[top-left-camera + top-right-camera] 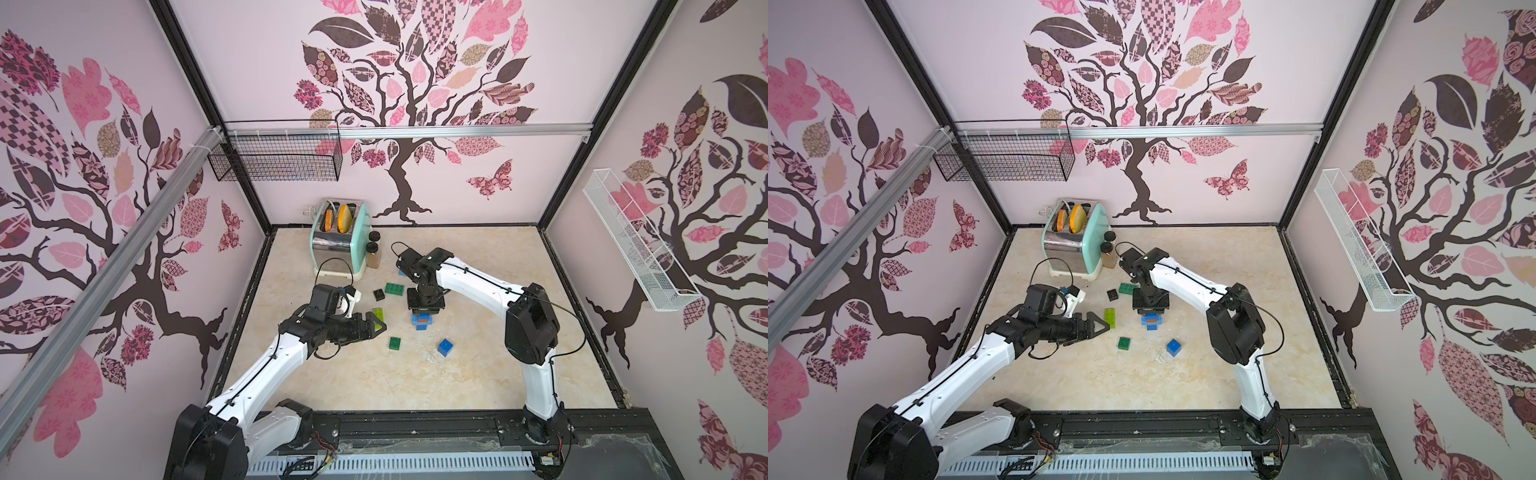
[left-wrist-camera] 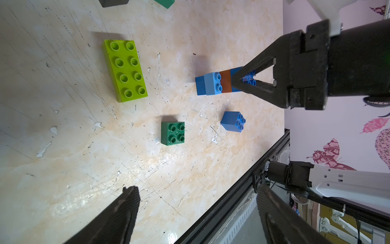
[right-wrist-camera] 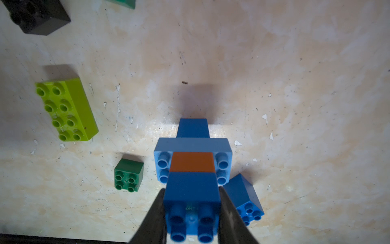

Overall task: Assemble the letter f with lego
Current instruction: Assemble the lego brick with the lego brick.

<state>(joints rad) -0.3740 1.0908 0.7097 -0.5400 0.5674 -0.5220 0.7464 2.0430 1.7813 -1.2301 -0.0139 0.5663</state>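
Observation:
A small lego stack [image 1: 424, 323] stands mid-table: a blue brick at the bottom, a light blue oblong [image 3: 193, 143], an orange-brown brick [image 3: 192, 161], then a blue top brick [image 3: 192, 190]. My right gripper [image 3: 192, 213] comes straight down on it, shut on the blue top brick. The left gripper [image 1: 376, 330] hovers open and holds nothing, just left of the stack and partly over a lime oblong [image 1: 1110, 318]. Loose on the table lie a dark green square [image 1: 395, 343], a blue square [image 1: 445, 347], a black square [image 1: 378, 294] and a dark green oblong [image 1: 393, 289].
A mint-and-chrome toaster [image 1: 340, 237] and two dark-capped jars [image 1: 372, 249] stand at the back left. Another blue brick [image 1: 402, 273] peeks out behind the right arm. A black wire basket [image 1: 276, 156] hangs on the back wall. A black rail [image 1: 415, 428] borders the table's front.

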